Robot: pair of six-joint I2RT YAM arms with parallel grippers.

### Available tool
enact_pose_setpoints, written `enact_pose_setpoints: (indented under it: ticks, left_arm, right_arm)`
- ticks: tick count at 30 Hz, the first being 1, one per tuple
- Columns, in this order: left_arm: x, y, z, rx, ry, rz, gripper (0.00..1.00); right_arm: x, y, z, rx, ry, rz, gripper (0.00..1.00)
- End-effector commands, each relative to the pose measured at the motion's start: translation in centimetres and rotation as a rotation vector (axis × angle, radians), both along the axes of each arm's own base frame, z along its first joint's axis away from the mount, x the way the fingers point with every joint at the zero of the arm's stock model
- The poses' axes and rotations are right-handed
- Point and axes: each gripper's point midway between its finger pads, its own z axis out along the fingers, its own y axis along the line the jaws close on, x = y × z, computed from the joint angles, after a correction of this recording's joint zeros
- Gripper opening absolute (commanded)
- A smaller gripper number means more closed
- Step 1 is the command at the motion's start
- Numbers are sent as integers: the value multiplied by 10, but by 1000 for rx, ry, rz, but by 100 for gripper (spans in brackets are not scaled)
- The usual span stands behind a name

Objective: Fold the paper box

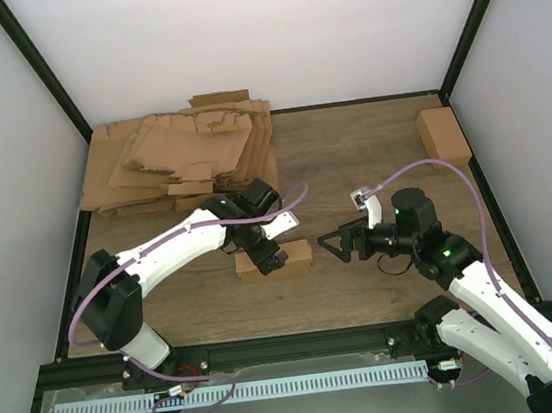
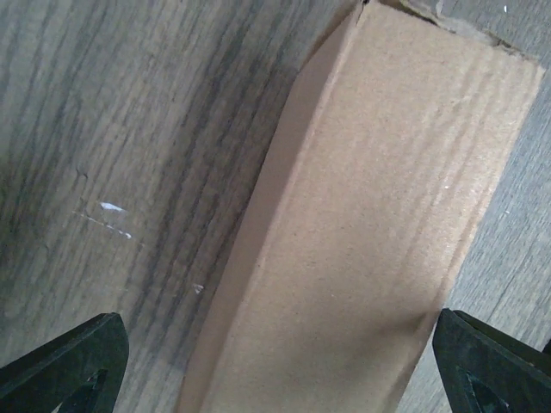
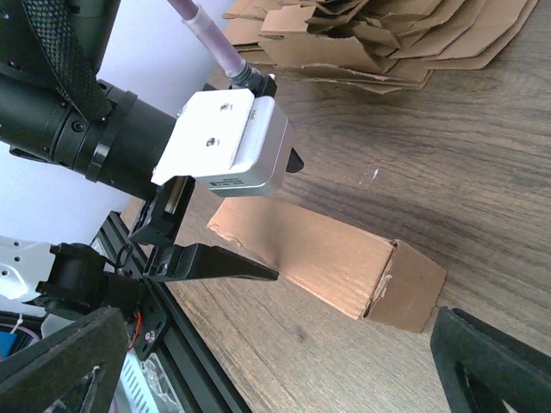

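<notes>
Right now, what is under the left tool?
The paper box lies on the wooden table beneath the open left tool, between its fingers. From above, the tool covers the middle of the box; its inside is hidden.

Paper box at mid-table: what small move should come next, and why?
Probably close the left claw on the paper box. The box already lies on the table as a closed carton, the left claw straddles it with jaws open, and the right claw sits open just off its end, not touching.
</notes>
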Motion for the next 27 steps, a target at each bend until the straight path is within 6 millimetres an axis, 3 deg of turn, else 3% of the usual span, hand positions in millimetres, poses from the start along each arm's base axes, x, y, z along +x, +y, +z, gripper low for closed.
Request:
enact_pose_setpoints:
  ticks: [1, 3, 7, 11, 13, 16, 21, 27]
  left_arm:
    - [8, -5, 9, -5, -36, -43, 99]
    - [7, -4, 5, 7, -20, -52, 95]
    - [-15, -6, -6, 13, 104, -127, 82]
    - [-9, -3, -12, 45, 90, -115, 70]
    - [-8, -6, -9, 38, 81, -118, 69]
    - [-5, -8, -4, 34, 64, -126, 54]
    - [2, -9, 11, 24, 6, -112, 42]
    - [4, -9, 36, -18, -117, -94, 42]
  right_arm:
    - [0, 3, 19, 16, -53, 24, 100]
    - [1, 3, 19, 9, -55, 26, 100]
    - [3, 3, 18, 0, -52, 22, 100]
    - [3, 2, 19, -1, -52, 20, 100]
    - [3, 2, 19, -3, -54, 21, 100]
    - [3, 2, 19, -7, -53, 19, 100]
    - [5, 0, 17, 3, -3, -22, 100]
    - [28, -19, 9, -32, 181, -259, 100]
